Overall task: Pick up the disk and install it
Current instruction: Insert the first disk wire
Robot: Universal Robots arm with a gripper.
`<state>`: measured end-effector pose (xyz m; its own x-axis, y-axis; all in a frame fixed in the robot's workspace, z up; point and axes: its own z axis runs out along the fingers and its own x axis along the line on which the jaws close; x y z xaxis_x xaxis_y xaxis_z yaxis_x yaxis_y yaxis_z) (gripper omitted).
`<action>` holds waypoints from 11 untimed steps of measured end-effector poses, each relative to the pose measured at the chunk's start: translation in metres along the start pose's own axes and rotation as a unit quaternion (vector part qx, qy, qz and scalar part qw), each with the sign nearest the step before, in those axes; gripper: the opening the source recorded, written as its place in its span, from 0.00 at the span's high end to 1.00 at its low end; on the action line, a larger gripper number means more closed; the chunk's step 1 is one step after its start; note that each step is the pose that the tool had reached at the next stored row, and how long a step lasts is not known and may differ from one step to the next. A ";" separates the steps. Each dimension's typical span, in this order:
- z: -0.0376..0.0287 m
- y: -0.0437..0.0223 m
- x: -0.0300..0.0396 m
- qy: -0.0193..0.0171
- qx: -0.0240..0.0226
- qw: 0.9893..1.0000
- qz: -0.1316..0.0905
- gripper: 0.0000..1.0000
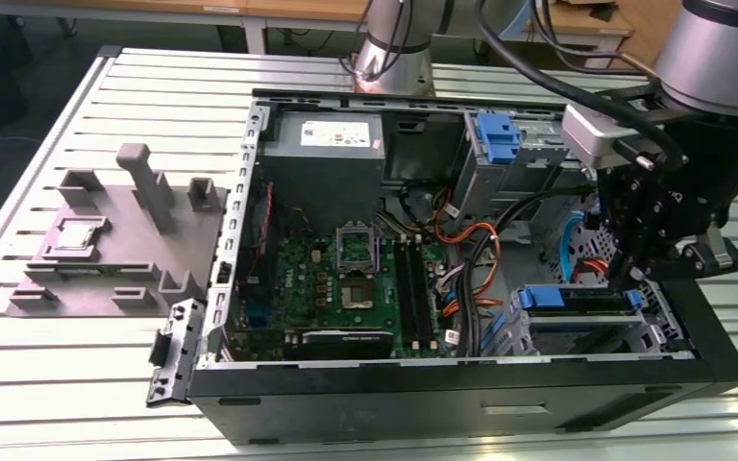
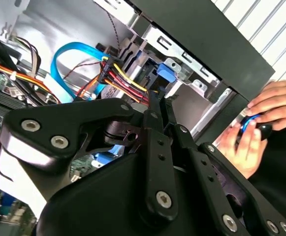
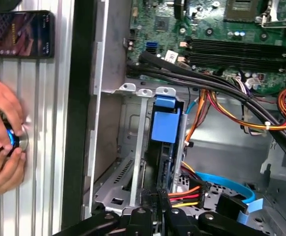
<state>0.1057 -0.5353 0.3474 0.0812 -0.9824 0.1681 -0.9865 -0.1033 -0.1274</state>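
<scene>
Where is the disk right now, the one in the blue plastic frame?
The disk sits in the drive bay at the computer case's front corner, on the exterior view's right, directly under the gripper. In the first wrist view its blue carrier stands beside orange and yellow cables.

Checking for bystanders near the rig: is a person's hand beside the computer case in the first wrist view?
Yes, a hand rests on the slatted table just outside the case wall.

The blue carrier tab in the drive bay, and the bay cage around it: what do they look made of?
The blue carrier tab looks like moulded plastic: even matte colour, soft edges, no glint. The bay cage looks like bare sheet metal, probably steel: dull silver-grey, folded flanges, punched slots. Both are judged by look alone. The gripper is just at the tab's end.
</scene>
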 end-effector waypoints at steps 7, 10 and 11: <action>0.0004 0.0001 -0.0001 -0.008 -0.003 1.000 0.021 0.83; 0.0003 0.0001 0.0000 -0.009 -0.003 1.000 0.021 0.83; 0.0005 0.0001 0.0000 -0.013 -0.002 1.000 0.022 0.83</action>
<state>0.1056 -0.5354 0.3469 0.0414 -0.9897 0.1371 -0.9898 -0.0594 -0.1296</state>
